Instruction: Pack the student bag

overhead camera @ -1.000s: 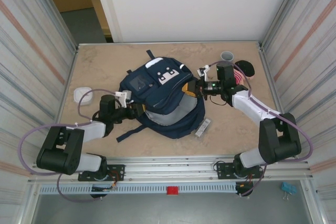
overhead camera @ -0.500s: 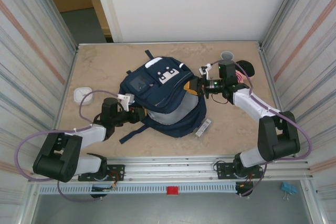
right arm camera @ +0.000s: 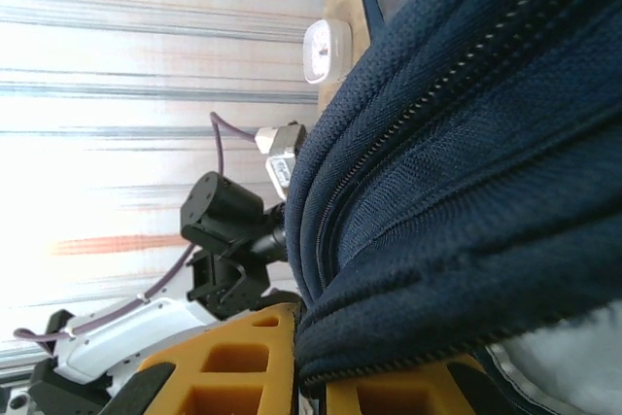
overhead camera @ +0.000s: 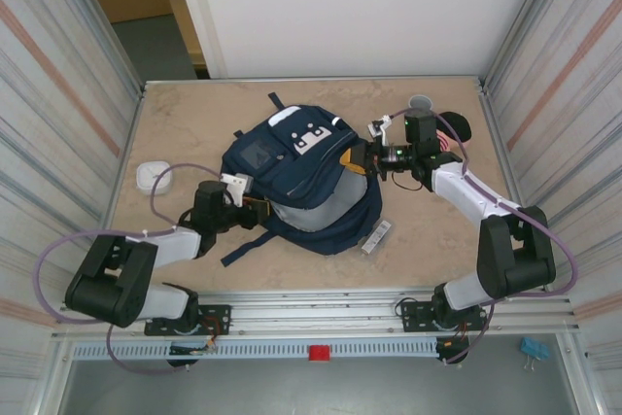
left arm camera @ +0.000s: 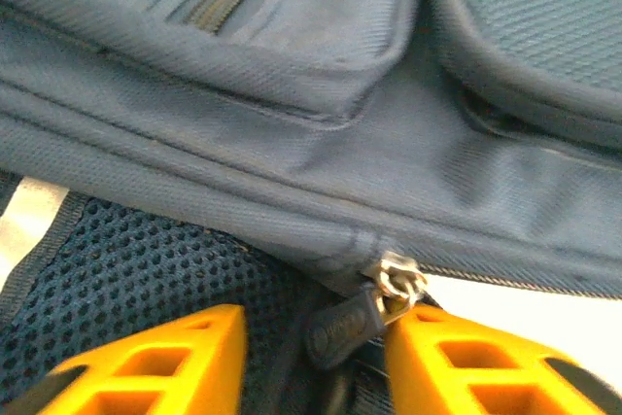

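- Left arm [overhead camera: 167,240] and right arm [overhead camera: 466,196] had white links and black joints
- Purple cables [overhead camera: 97,234] looped along each
- Fingers [left arm camera: 146,366] were orange-yellow, hollowed

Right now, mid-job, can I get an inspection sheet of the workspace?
Surface: beige marbled tabletop, level.
Job's things: student bag lying flat at centre, grey lining showing on its near side.
Clutter: white object at left; grey cup and black round item far right; pale bar beside the bag.
Grippers: left gripper open, fingers either side of a zipper pull; right gripper shut on the bag's edge fabric.
Cables: purple cables loop off both arms.
Surroundings: ribbed metal side panels, white back wall.
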`<state>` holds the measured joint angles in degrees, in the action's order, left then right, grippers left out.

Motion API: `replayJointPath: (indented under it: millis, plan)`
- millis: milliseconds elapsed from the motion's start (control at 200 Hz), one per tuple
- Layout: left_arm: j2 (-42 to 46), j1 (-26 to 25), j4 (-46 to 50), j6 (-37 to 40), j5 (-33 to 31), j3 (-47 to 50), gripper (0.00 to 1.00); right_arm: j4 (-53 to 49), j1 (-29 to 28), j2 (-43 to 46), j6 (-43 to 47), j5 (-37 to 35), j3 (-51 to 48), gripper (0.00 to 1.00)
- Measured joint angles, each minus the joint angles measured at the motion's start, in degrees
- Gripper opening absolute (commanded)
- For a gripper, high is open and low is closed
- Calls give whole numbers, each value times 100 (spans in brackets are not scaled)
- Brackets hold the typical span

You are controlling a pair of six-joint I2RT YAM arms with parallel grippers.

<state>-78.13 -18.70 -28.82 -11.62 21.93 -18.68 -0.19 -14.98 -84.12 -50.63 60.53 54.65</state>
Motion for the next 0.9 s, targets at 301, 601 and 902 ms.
replayJointPath:
  millis: [301, 601, 902]
  plan:
    - [15, -291, 52, 197, 0, -92, 0, 96, 0, 68, -28, -107, -125, 38]
    - [835, -354, 671, 173, -131, -44, 0, 955, -748, 669, -739, -887, -1646, 47]
    - [1174, -356, 1106, 109, -57, -33, 0, 1547, -1716, 1154, -1390, -2214, -2236, 30]
